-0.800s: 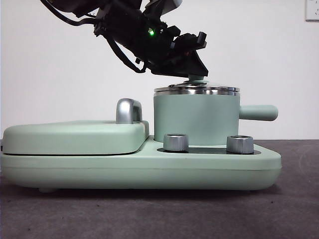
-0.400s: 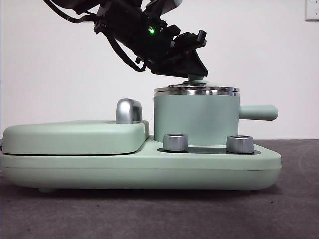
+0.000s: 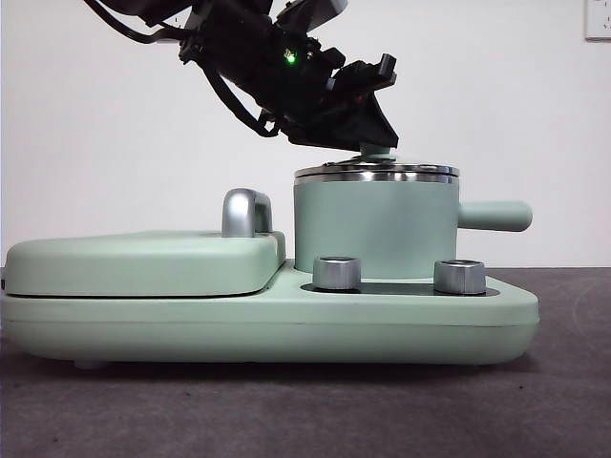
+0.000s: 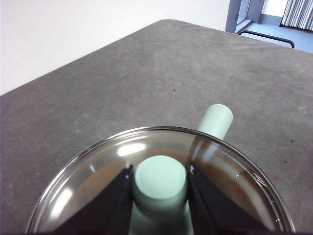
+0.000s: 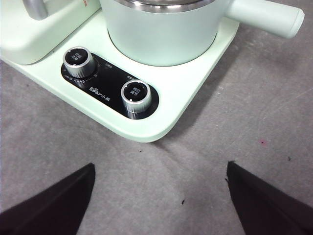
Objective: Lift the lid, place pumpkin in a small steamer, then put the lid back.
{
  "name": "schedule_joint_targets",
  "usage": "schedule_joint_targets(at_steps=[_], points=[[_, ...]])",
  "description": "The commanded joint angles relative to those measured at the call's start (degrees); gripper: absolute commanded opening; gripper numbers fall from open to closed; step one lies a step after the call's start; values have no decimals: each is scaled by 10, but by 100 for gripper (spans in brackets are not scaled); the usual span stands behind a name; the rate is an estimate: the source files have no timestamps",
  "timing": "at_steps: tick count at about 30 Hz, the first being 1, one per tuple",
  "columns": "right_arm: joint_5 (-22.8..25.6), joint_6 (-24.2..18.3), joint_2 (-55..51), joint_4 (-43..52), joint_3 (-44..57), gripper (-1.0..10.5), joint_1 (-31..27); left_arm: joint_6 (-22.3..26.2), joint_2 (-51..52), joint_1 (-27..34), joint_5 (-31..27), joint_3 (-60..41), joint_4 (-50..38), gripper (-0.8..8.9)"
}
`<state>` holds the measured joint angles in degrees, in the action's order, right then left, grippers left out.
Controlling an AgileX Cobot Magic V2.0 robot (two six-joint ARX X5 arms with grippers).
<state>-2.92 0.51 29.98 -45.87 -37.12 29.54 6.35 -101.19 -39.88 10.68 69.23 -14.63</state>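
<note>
Before a plain white wall we see a dark grey bench (image 3: 286,410) carrying a mint-green cooker base (image 3: 267,320). On its right half stands the small steamer (image 3: 374,224), lid (image 3: 377,173) seated on top. The left gripper (image 4: 159,182) has its jaws clamped on the lid's knob. The right gripper (image 5: 159,196) hovers before the base, jaws apart.

The small steamer (image 3: 374,227) is set on the right part of the appliance base (image 3: 267,324), its side handle (image 3: 495,216) pointing right. The lid (image 3: 377,172) is seated on the steamer's rim. The left gripper (image 4: 159,188) is placed above the lid, one jaw on each side of the knob (image 4: 160,181). The flat cover (image 3: 143,262) is laid on the base's left part, beside the steamer, and two dials (image 5: 106,83) are mounted before the steamer. The right gripper (image 5: 159,196) is held over the table (image 5: 254,127), before the base's corner.
</note>
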Motion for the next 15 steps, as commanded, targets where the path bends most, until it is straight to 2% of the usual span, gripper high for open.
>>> schedule_joint_targets(at_steps=[1,4,7,15], points=[[2,10,1,4,-2,415,3,-19,-18,-3,1,-4,21,107],[2,10,1,4,-2,415,3,-20,-18,-3,1,-4,14,227],[2,10,1,4,-2,415,3,-24,-17,-3,1,-4,14,285],[2,10,1,4,-2,415,3,-30,31,-3,1,-4,35,290]])
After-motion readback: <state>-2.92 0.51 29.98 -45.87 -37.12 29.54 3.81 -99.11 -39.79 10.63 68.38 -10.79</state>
